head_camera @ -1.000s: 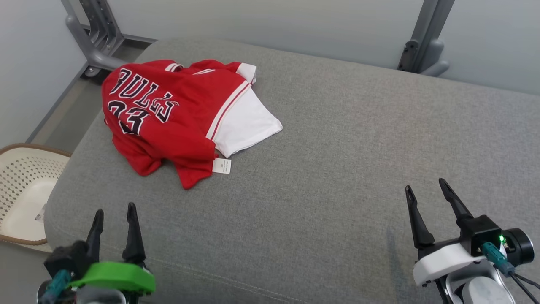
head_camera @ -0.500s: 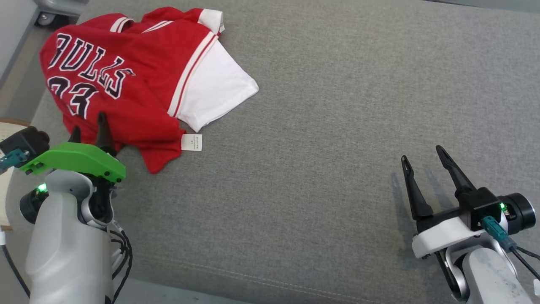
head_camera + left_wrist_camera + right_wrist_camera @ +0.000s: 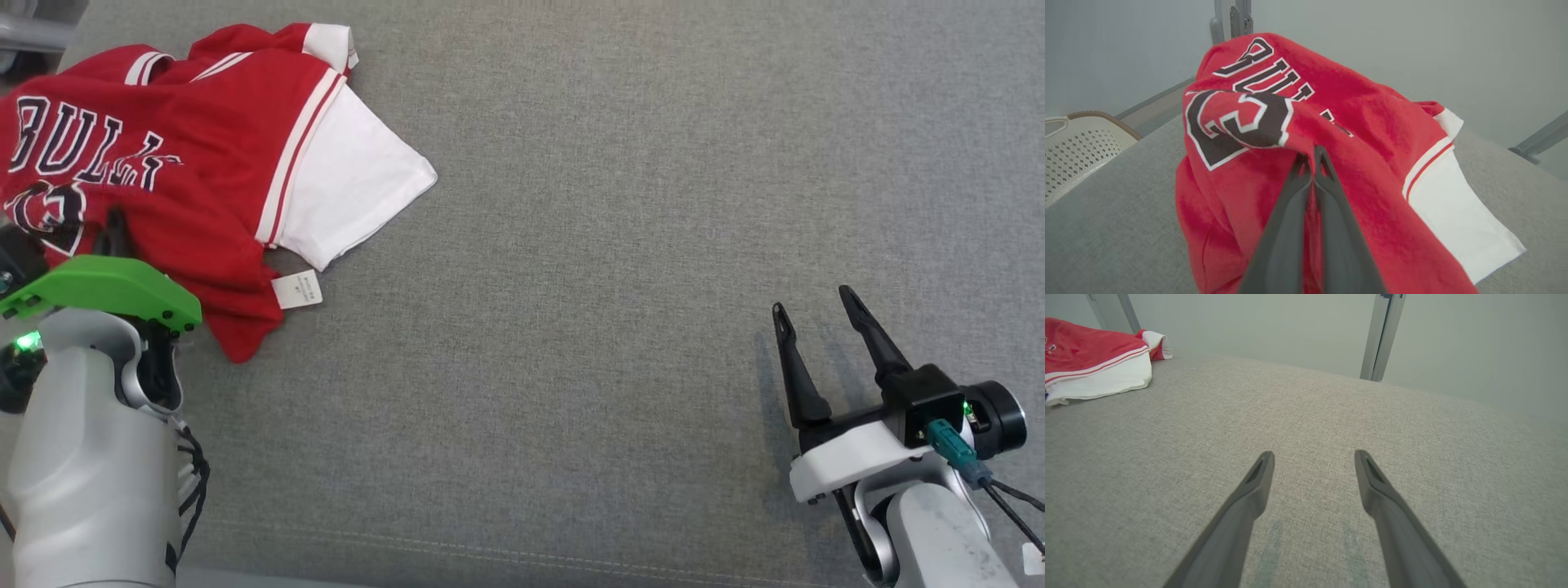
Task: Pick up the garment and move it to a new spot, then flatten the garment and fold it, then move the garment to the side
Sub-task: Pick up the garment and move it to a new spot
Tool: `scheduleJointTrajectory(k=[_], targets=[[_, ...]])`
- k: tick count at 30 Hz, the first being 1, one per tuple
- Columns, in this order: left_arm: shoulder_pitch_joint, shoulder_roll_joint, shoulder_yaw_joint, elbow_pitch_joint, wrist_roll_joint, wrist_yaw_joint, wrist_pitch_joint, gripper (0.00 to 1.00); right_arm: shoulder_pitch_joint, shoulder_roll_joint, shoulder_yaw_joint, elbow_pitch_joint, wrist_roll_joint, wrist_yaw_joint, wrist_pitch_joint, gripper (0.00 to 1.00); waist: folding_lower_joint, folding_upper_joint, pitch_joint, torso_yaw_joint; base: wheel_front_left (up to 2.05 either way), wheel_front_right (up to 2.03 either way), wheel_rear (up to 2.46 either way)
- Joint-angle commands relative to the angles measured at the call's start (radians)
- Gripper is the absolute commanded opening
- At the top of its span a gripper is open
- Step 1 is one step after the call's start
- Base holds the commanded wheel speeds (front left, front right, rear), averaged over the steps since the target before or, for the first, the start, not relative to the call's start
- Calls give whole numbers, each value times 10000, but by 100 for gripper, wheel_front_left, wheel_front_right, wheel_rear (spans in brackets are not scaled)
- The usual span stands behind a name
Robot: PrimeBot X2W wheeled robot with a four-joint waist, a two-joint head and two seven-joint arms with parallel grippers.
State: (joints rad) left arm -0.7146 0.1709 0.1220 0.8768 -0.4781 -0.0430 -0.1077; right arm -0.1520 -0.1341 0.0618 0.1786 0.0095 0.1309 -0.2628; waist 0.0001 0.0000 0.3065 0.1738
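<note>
A crumpled red jersey [image 3: 188,139] with dark "BULLS" lettering and a white sleeve lies at the far left of the grey cushion [image 3: 571,245]. My left gripper [image 3: 110,229] sits over its near edge. In the left wrist view the two fingers [image 3: 1312,155] are pressed together on a raised fold of the red jersey [image 3: 1372,122], just under the number. My right gripper [image 3: 812,300] stands open above bare cushion at the lower right, far from the cloth. Its wrist view shows the spread gripper [image 3: 1313,454] with nothing between its fingers and the jersey [image 3: 1090,347] far off.
A white care label [image 3: 296,289] sticks out at the jersey's near hem. A pale perforated basket [image 3: 1081,139] stands beside the cushion's left end. Grey metal frame posts [image 3: 1382,335] rise behind the cushion against a plain wall. Bare cushion stretches between the arms.
The head camera has tilted down and shifted. My left arm has reached forward onto the jersey's near edge and its fingers have shut on the cloth. The right gripper has stayed open.
</note>
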Motion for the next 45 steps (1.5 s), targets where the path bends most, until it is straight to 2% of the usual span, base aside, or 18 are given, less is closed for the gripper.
scheduleJointTrajectory(k=[1, 6, 13, 14, 22, 32, 38, 40, 43, 45], targets=[[-207, 6, -95, -159, 155, -24, -153, 0, 181, 43, -21, 43, 85, -5, -33, 100, -1, 0, -264, 2, 0, 0, 0], [-474, -149, -816, -1106, 566, -279, 15, 0, 450, 265, 29, 114, 135, -5, -33, 100, -1, 0, -762, -63, 0, 0, 0], [-528, -526, -1896, -3427, 865, -511, 1208, 0, 525, 558, 134, 192, 244, -5, -33, 100, -1, 0, -1312, -661, 0, 0, 0], [-528, -526, -1896, -3427, 865, -511, 1208, 0, 525, 558, 134, 192, 244, -5, -33, 100, -1, 0, -1312, -661, 0, 0, 0], [-456, -857, -2814, -5839, 717, -444, 2767, 0, 609, 755, -54, 239, 377, -5, -33, 100, -1, 0, -1479, -1903, 0, 0, 0], [-764, -1161, -4034, -7314, -214, -345, 3715, 0, 680, 832, -62, 307, 701, -5, -33, 100, -1, 0, -1536, -3692, 0, 0, 0], [-630, -1183, -4796, -7301, -1269, 113, 3904, 0, 641, 835, -135, 267, 910, -5, -33, 100, -1, 0, -1354, -4219, 0, 0, 0], [-98, -1165, -4743, -6481, -2003, 289, 4194, 0, 605, 835, -153, 243, 953, -3, -33, 100, -1, 0, -1228, -4296, 0, 0, 0], [117, -760, -4598, -5261, -1843, 350, 4011, 0, 536, 837, -139, 247, 979, -3, -33, 100, -1, 0, -1071, -4293, 0, 0, 0], [376, -697, -4507, -4276, -1845, 310, 3721, 0, 490, 834, -145, 266, 983, -5, -33, 100, -1, 0, -990, -4241, 0, 0, 0]])
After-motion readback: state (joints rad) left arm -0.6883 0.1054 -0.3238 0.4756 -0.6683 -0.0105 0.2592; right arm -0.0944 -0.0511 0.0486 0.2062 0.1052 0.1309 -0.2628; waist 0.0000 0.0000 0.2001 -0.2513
